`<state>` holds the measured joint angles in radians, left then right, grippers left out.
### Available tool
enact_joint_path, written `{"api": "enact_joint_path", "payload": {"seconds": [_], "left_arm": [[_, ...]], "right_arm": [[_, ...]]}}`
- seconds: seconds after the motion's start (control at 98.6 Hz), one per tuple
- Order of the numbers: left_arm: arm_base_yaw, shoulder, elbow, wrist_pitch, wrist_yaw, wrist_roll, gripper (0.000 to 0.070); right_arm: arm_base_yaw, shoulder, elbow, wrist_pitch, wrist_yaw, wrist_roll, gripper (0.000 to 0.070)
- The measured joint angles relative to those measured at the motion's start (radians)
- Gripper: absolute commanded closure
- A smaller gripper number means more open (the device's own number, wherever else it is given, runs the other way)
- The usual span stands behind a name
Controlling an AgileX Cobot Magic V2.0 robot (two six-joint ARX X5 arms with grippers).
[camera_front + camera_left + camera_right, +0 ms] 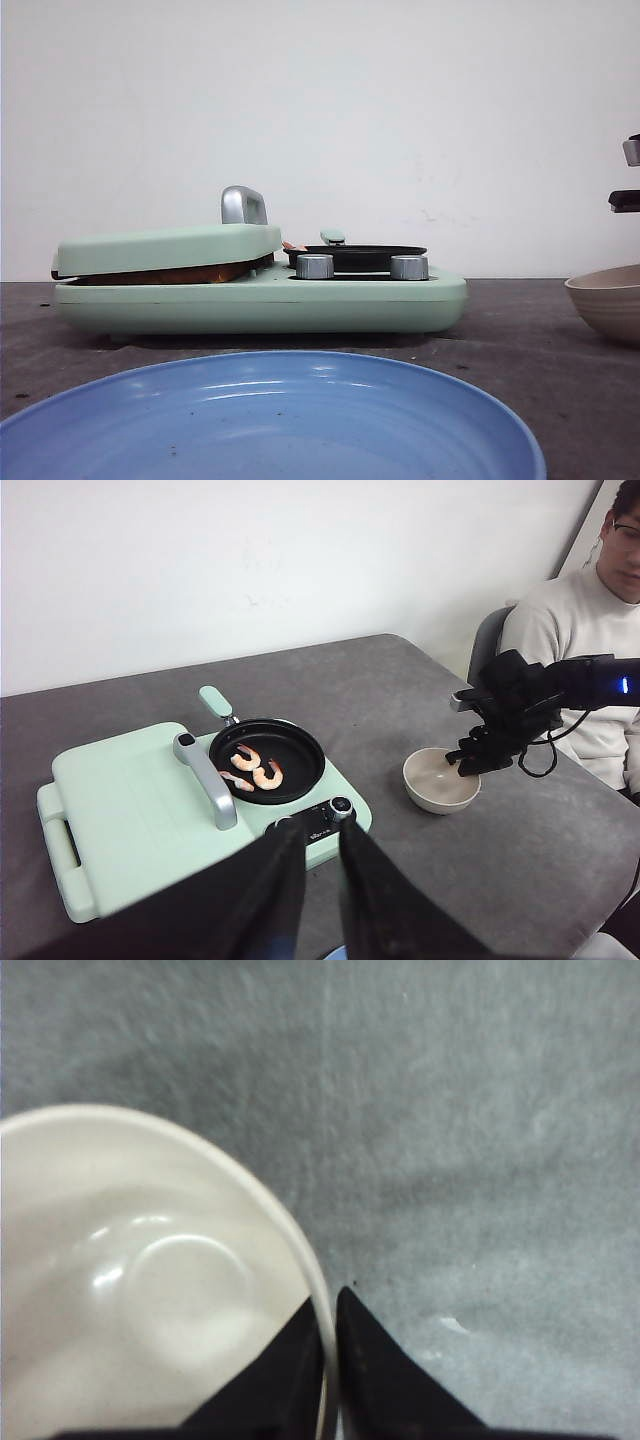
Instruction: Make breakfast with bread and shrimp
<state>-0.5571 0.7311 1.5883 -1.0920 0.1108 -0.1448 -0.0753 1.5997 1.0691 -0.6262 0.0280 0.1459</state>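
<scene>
Three orange-pink shrimp point(255, 768) lie in the small black pan point(267, 760) of the mint-green breakfast maker point(130, 820). Its lid point(170, 248) is down, and a brown bread crust point(170, 273) shows in the slit under it; the rest of the bread is hidden. My right gripper point(327, 1300) is shut on the rim of the beige bowl point(150, 1290), one finger inside and one outside; it also shows in the left wrist view point(470, 760). My left gripper point(320, 830) hangs high above the maker's front edge, slightly open and empty.
A blue plate point(270, 420) sits in front of the maker. The bowl point(608, 300) stands to the maker's right on the grey table. Two silver knobs point(315, 266) face the front. A person in white point(590, 650) sits at the table's far right side.
</scene>
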Motion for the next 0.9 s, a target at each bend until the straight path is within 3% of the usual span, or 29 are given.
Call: {"api": "enact_joint_path", "payload": {"seconds": [0.081,0.142,0.183,0.314,0.345,0.375,0.477,0.528,0.69,0.903], "left_arm": [[0.0,0.0,0.0,0.0,0.0,0.0,0.0696],[0.0,0.0,0.0,-0.002,0.0,0.0,0.0696],[0.0,0.0,0.0,-0.003,0.0,-0.001,0.0696],[0.0,0.0,0.0,-0.003,0.0,-0.003,0.0696],[0.0,0.0,0.0,-0.003,0.0,-0.003,0.0696],[0.0,0.0,0.0,-0.003,0.0,-0.003,0.0696],[0.0,0.0,-0.001,-0.003,-0.008,-0.002,0.0696],[0.0,0.0,-0.005,0.0,-0.019,-0.002,0.0696],[0.0,0.0,-0.061,0.024,-0.071,-0.001,0.0696],[0.0,0.001,-0.142,0.091,-0.08,-0.001,0.0696]], "right_arm": [[0.0,0.0,0.0,0.021,-0.001,0.0,0.0263],[0.0,0.0,0.0,0.031,-0.001,0.0,0.0142],[0.0,0.0,0.0,0.035,-0.001,0.0,0.0112],[0.0,-0.003,0.002,0.036,-0.002,0.0,0.0117],[0.0,-0.009,0.002,0.038,-0.002,0.0,0.0145],[0.0,-0.02,0.002,0.039,-0.002,0.0,0.0217],[0.001,-0.095,0.002,0.069,-0.002,-0.001,0.0572],[0.003,-0.147,0.002,0.099,-0.002,-0.003,0.0699],[0.023,-0.327,-0.034,0.243,-0.039,-0.029,0.07],[0.069,-0.639,-0.262,0.407,-0.08,-0.137,0.07]]}}
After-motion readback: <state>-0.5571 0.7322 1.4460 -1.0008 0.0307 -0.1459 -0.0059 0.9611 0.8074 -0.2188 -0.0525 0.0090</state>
